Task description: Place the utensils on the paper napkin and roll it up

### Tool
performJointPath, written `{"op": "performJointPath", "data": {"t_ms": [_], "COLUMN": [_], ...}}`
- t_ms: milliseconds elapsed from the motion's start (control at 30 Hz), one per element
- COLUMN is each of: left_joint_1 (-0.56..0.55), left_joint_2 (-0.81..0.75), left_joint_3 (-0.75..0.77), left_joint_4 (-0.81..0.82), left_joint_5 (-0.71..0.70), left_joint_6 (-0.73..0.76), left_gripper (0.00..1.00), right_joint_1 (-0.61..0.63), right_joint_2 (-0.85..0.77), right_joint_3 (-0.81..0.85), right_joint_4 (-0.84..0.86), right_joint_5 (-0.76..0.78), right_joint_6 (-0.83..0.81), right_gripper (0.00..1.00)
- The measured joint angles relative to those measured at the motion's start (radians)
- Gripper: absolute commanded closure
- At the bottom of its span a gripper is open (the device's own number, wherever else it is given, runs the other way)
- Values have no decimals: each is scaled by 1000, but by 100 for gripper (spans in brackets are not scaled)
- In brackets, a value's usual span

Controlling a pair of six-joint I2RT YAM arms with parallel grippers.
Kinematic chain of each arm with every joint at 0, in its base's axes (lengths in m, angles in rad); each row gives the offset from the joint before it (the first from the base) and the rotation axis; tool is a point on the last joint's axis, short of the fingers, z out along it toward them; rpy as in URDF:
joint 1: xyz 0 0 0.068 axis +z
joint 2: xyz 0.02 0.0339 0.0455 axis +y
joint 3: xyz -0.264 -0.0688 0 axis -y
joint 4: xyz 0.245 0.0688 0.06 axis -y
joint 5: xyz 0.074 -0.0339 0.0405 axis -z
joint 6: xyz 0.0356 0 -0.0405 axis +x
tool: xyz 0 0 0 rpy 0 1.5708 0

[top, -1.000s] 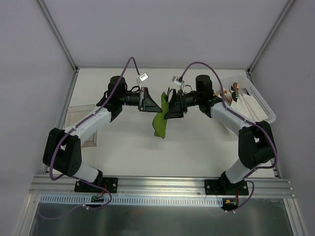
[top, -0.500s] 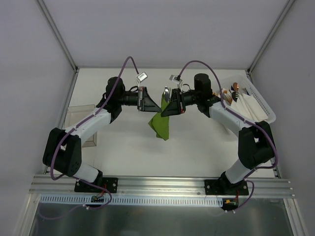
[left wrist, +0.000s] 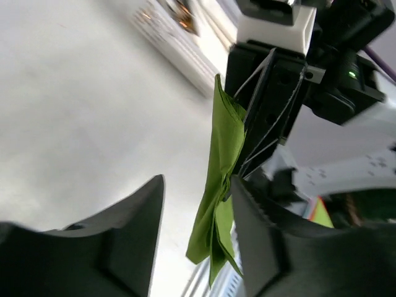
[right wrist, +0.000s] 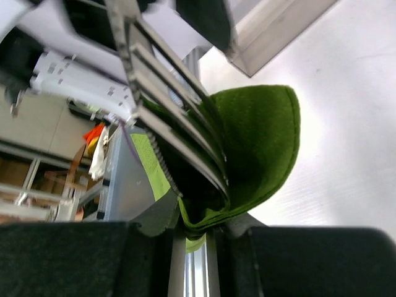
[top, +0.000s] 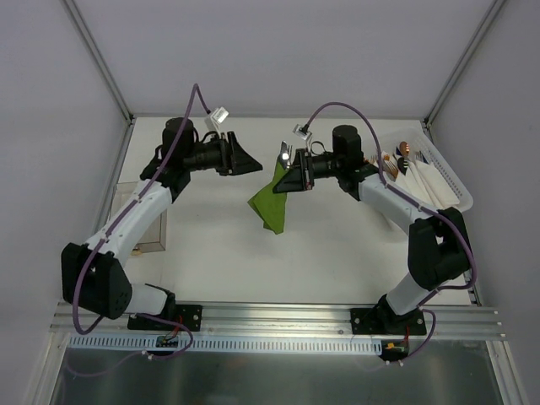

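Top external: right pincer (top: pixel 293 175) clamps napkin (top: pixel 270 207) plus utensils (top: pixel 285 155), airborne; left pincer (top: pixel 250 162) apart, empty, at its 9 o'clock. Roll looks unfinished.

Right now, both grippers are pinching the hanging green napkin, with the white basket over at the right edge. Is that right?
Not quite. Only the right gripper is pinching the paper napkin. The left gripper is open and apart from it, as the top external view shows. The white basket is at the right edge, as you said.
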Motion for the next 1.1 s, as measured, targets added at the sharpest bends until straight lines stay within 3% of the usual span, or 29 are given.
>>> {"op": "performJointPath", "data": {"t_ms": [233, 533, 800, 1100], "left_joint_1": [-8, -277, -343, -346], "left_joint_2": [-186, -162, -60, -14], "left_joint_3": [64, 61, 61, 61], "left_joint_4": [-227, -386, -428, -449], "left_joint_5": [-266, -499, -624, -651], "left_joint_6": [183, 294, 322, 325], "left_gripper": [46, 45, 46, 47], "right_joint_1": [-2, 18, 45, 47], "right_joint_2": [2, 2, 0, -12], "right_joint_3": [98, 132, 155, 159], "right_joint_4": [-225, -465, -524, -517], "right_joint_5": [230, 505, 561, 526], "right_joint_6": [-12, -28, -14, 31], "right_gripper": [100, 100, 100, 100]}}
